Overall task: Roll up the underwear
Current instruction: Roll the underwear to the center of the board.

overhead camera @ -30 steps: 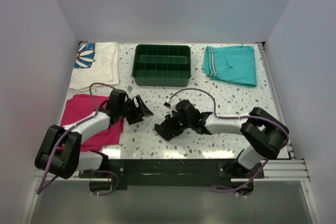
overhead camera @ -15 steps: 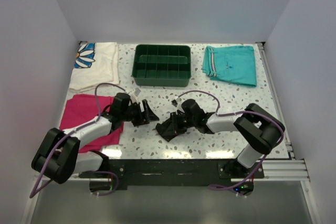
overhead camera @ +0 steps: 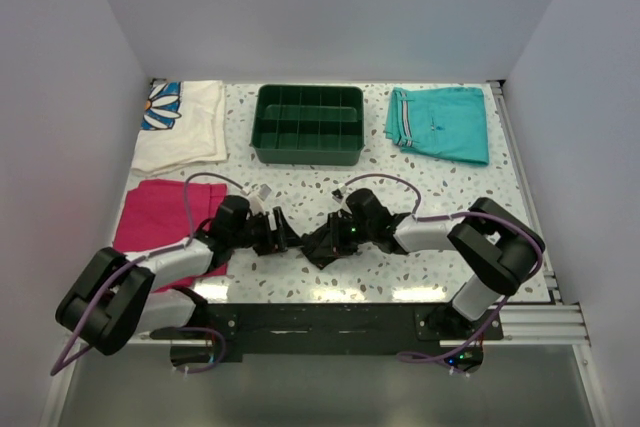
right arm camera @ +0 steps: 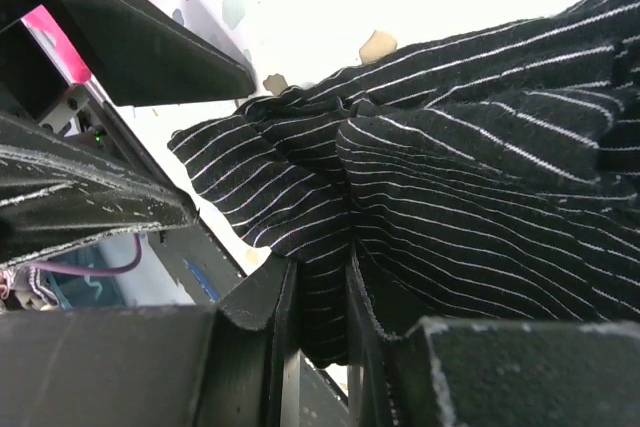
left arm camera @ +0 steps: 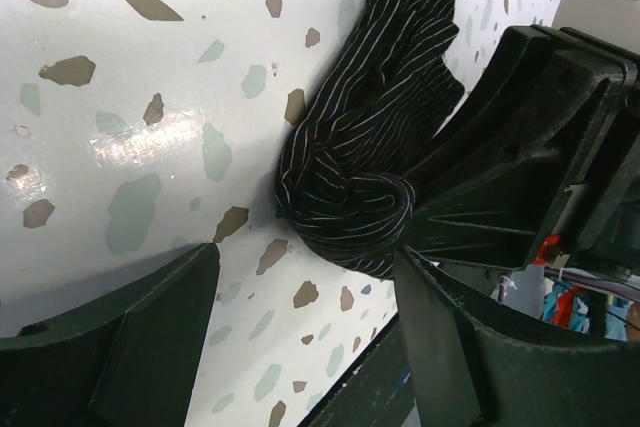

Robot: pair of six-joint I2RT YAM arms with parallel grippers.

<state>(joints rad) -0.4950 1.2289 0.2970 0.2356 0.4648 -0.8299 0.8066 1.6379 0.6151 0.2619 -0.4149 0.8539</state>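
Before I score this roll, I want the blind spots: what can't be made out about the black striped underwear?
- Top view: the black finely striped underwear is tiny and partly covered by the left gripper and right gripper; roll tightness unreadable.
- Left wrist view: the right gripper hides the bundle's far side.
- Right wrist view: the fabric runs off the right edge, so its full extent is lost.

- The underwear (left arm camera: 360,147): soft black cloth with fine white stripes, matt.
- The table (left arm camera: 120,107): smooth, speckled, stone-like top, glossy, with glare at centre left of the left wrist view.
- The left gripper (left arm camera: 300,337): matt black plastic, faintly grainy.
- The tray (overhead camera: 310,154), upper middle of the top view: dark green plastic with a slight sheen.
- The magenta cloth (overhead camera: 155,212) and teal shorts (overhead camera: 445,125): matt fabric.
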